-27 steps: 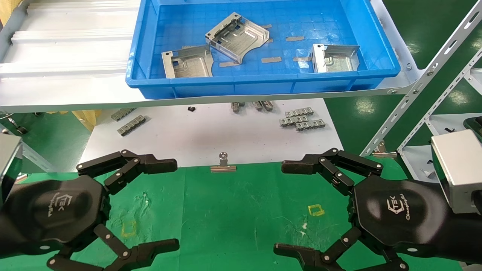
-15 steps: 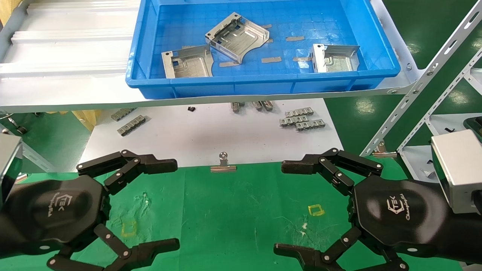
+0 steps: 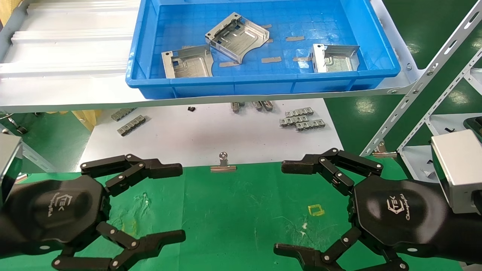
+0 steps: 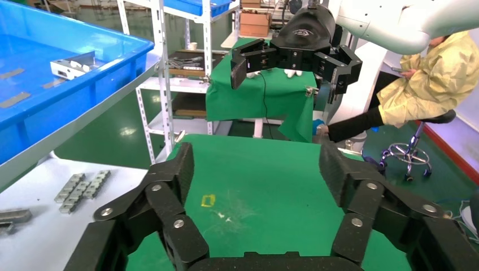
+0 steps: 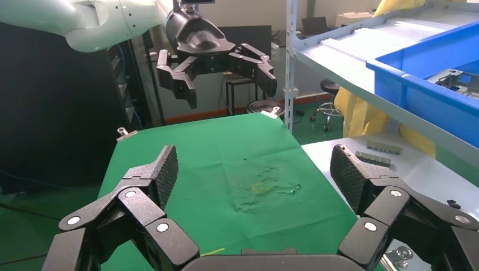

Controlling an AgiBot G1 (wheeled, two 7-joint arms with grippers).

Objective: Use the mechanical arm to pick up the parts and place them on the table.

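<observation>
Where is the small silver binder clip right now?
In the head view, the silver binder clip sits centrally on the green cloth table's far edge, against the white tabletop.

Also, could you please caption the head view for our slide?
Both open end effectors hover over green cloth table; three silver brackets lie in blue tray.

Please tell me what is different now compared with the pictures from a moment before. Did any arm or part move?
Only the left pincer moved: it shifted slightly toward the right pincer over the green cloth, and its fingers stand a little less wide, though open and empty. The right pincer stayed in place, open and empty. The three silver brackets lie as before in the blue tray; nothing was taken or let go.
</observation>
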